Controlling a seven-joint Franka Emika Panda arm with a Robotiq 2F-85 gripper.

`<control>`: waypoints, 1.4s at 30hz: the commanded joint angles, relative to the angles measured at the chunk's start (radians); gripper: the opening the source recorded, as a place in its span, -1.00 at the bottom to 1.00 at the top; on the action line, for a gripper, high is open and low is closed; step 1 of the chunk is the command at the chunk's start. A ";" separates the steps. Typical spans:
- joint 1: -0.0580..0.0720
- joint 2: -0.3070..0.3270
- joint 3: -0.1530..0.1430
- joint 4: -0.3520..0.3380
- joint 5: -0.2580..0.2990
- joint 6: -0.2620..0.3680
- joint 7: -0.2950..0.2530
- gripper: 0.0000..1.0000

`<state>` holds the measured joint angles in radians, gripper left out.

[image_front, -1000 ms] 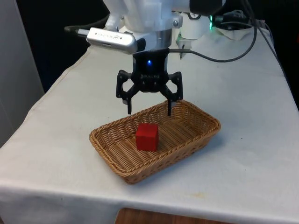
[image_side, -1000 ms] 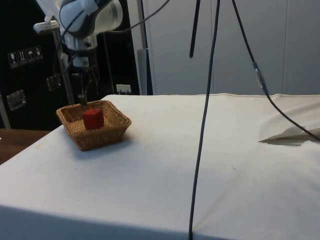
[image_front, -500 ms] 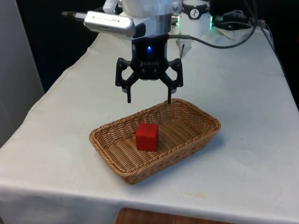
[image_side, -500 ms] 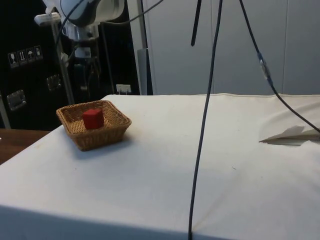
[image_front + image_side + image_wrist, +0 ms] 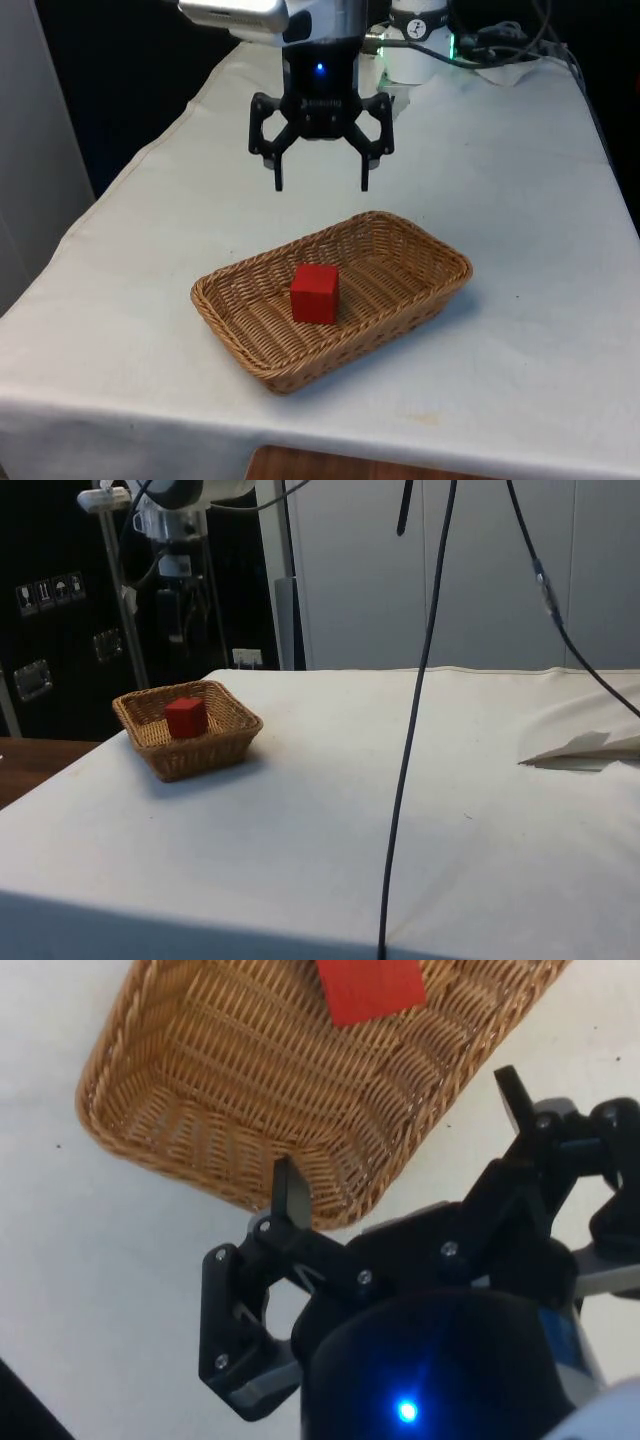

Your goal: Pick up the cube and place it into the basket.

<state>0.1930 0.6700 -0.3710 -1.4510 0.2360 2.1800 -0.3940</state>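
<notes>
White-clothed desk (image 5: 520, 200) w/ wicker basket (image 5: 420, 292) near front edge, near front view's centre. Red cube (image 5: 315, 293) rests inside basket, approx. mid-floor, upright; seen likewise in side view (image 5: 186, 718) and wrist view (image 5: 370, 985). Gripper (image 5: 321, 185) hangs above desk over basket, well clear of cube, fingers spread apart, holding nothing. Black cable (image 5: 415, 720) hangs across side view; crumpled cloth fold (image 5: 585, 748) at desk's far side
</notes>
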 commanded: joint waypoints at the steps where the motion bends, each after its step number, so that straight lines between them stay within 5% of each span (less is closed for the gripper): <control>1: 0.010 -0.031 -0.007 -0.044 -0.008 0.022 -0.002 1.00; 2: 0.000 -0.006 0.000 -0.006 -0.001 0.000 0.000 1.00; 3: 0.010 -0.038 -0.007 -0.050 -0.009 0.021 -0.002 1.00; 10: 0.017 -0.093 -0.008 -0.105 -0.018 0.015 -0.001 1.00; 11: 0.007 -0.067 0.000 -0.066 -0.009 -0.002 0.000 1.00; 13: 0.020 -0.114 -0.008 -0.126 -0.021 0.014 0.000 1.00; 19: 0.023 -0.152 -0.006 -0.163 -0.025 0.024 0.000 1.00; 20: 0.014 -0.125 0.000 -0.126 -0.017 0.000 0.000 1.00; 21: 0.024 -0.158 -0.006 -0.169 -0.026 0.025 0.000 1.00; 28: 0.028 -0.212 -0.005 -0.225 -0.033 0.035 -0.001 1.00; 29: 0.020 -0.189 0.000 -0.191 -0.025 0.009 0.000 1.00; 30: 0.029 -0.225 -0.005 -0.244 -0.034 0.040 -0.002 1.00; 37: 0.032 -0.268 -0.005 -0.304 -0.041 0.046 -0.003 1.00; 38: 0.024 -0.244 0.001 -0.270 -0.030 0.025 -0.004 1.00; 42: 0.033 -0.299 -0.005 -0.341 -0.047 0.040 -0.002 1.00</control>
<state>0.2190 0.3930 -0.3700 -1.7620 0.2000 2.2050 -0.3980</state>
